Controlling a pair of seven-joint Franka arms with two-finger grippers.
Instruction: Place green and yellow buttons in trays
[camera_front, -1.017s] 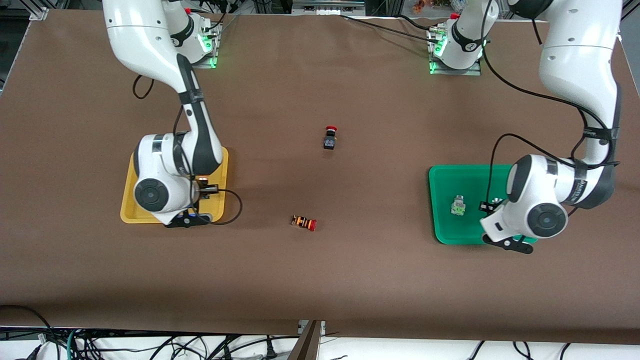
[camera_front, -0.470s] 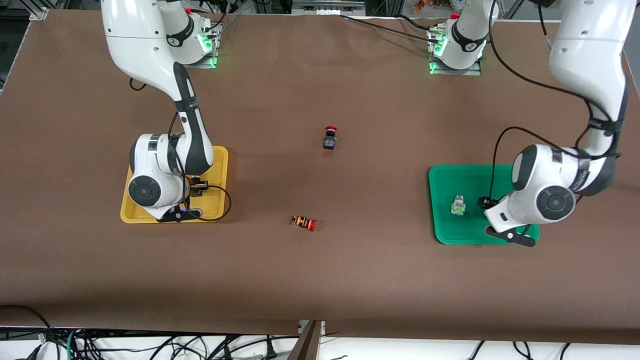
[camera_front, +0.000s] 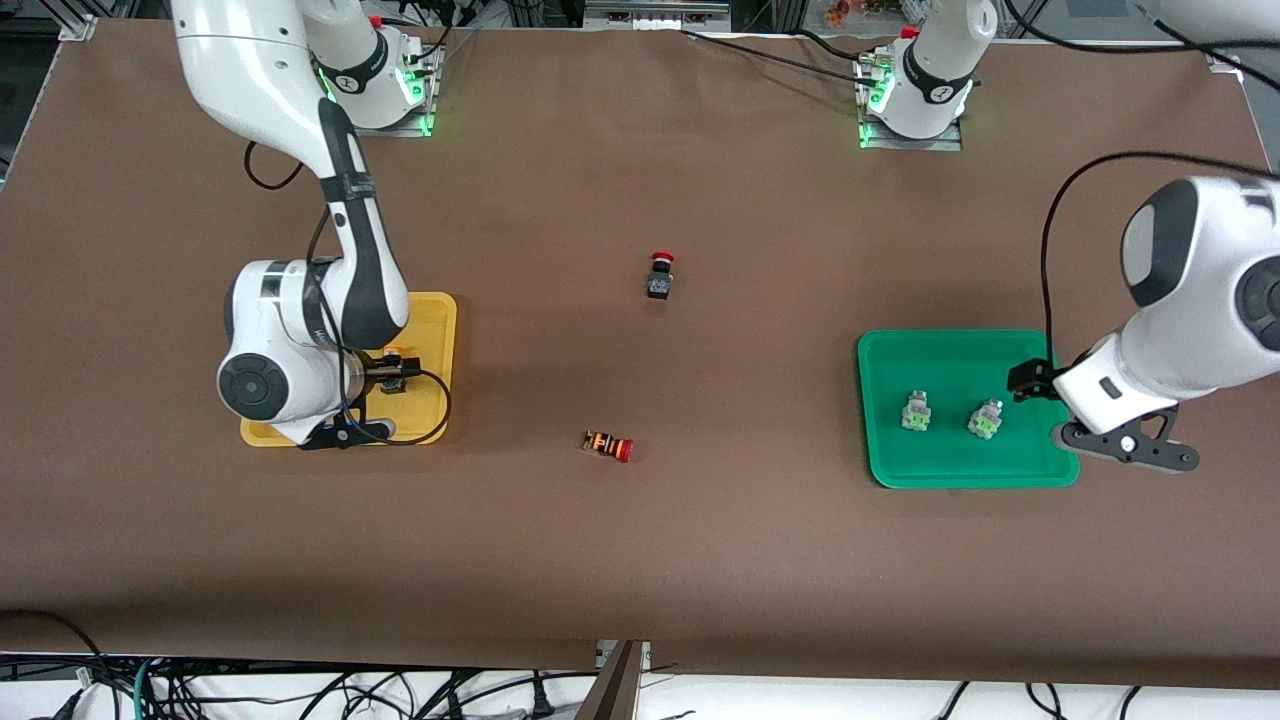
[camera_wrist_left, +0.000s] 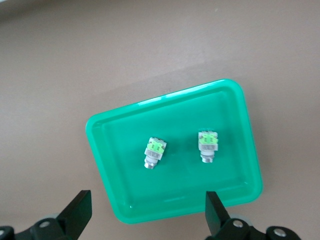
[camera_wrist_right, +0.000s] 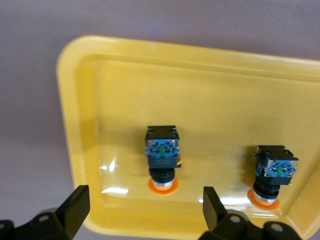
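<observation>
Two green buttons (camera_front: 916, 411) (camera_front: 985, 419) lie in the green tray (camera_front: 960, 352); the left wrist view shows them too (camera_wrist_left: 154, 151) (camera_wrist_left: 208, 145). My left gripper (camera_wrist_left: 146, 205) is open and empty, up in the air over the tray's edge (camera_front: 1030, 381) toward the left arm's end. Two yellow buttons (camera_wrist_right: 162, 150) (camera_wrist_right: 274, 167) lie in the yellow tray (camera_wrist_right: 200, 85). My right gripper (camera_wrist_right: 145, 200) is open and empty above them. In the front view the right hand (camera_front: 395, 381) hides most of the yellow tray (camera_front: 437, 312).
A black switch with a red cap (camera_front: 660, 276) stands mid-table. A red-capped switch with an orange-striped body (camera_front: 608, 445) lies nearer the front camera. Cables loop from both wrists.
My left gripper has risen and swung toward the left arm's end of the table, uncovering the second green button. My right hand has risen and drifted toward the right arm's end.
</observation>
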